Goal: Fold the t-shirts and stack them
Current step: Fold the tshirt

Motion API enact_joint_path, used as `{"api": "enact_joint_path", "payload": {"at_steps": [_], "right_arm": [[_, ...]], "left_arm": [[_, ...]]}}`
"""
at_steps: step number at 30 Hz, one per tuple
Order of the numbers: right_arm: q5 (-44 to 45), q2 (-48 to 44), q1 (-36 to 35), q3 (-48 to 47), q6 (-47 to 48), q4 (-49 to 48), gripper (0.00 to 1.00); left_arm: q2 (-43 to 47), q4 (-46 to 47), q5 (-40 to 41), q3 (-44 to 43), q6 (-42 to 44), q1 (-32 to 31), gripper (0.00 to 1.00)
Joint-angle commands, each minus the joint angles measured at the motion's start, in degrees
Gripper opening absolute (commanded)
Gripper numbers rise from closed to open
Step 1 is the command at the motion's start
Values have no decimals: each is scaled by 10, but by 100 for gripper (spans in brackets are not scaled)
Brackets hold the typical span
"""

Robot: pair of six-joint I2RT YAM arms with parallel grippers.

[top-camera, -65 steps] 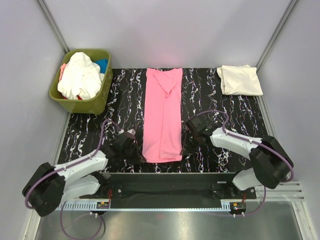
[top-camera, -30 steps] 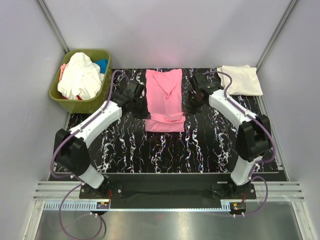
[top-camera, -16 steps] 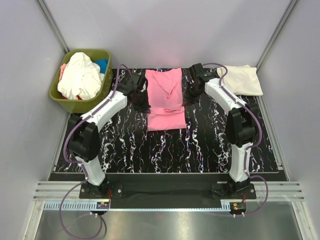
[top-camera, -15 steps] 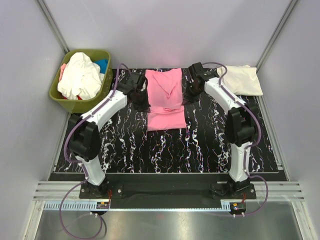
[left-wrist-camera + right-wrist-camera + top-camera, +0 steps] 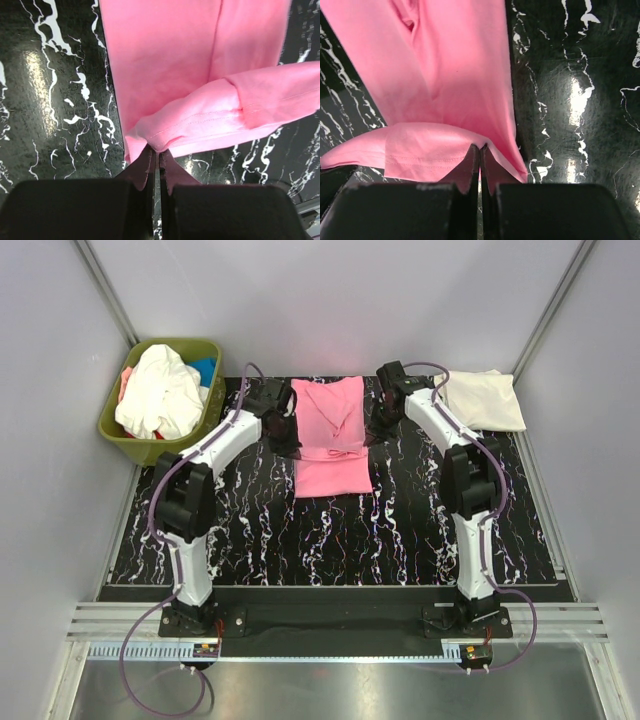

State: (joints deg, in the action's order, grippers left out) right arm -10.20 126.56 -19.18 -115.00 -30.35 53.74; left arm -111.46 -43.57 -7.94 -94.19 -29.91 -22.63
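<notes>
Evidently the left end effector (image 5: 156, 152) and right end effector (image 5: 480, 149) each clamp a hem corner of the pink t-shirt (image 5: 333, 475), presumably so its lower half folds squarely over.

I have both arms reaching far forward from their bases, close to full stretch. The left arm (image 5: 215, 445) runs up its side and then bends inward to the right. The right arm (image 5: 452, 430) mirrors it, bending inward to the left. The two grippers face each other across the middle, well apart. The left gripper (image 5: 155, 150) has its fingers pressed together, pinching one corner of the shirt (image 5: 335, 478) at its raised edge. The right gripper (image 5: 480, 148) is clamped just as tight on the opposite corner. In both wrist views only a thin slit shows between the fingertips, with cloth caught at the very tips.
</notes>
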Motion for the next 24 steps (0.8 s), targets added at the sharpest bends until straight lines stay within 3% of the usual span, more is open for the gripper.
{"api": "enact_joint_path", "payload": {"at_steps": [1,20,22,24], "right_arm": [[-9,18,9,-35,10,8,0],[-34,144,27,-145,-2,19,0],[-42,169,33,-185,-10,29,5],[-51,186,37,-215,-14,37,29]], "left_arm": [[-17,14,-16,-29,16,8,0],[-125,13,-22,-100,25,30,0],[-143,18,-25,-107,19,31,0],[-164,11,-27,-121,13,36,4]]}}
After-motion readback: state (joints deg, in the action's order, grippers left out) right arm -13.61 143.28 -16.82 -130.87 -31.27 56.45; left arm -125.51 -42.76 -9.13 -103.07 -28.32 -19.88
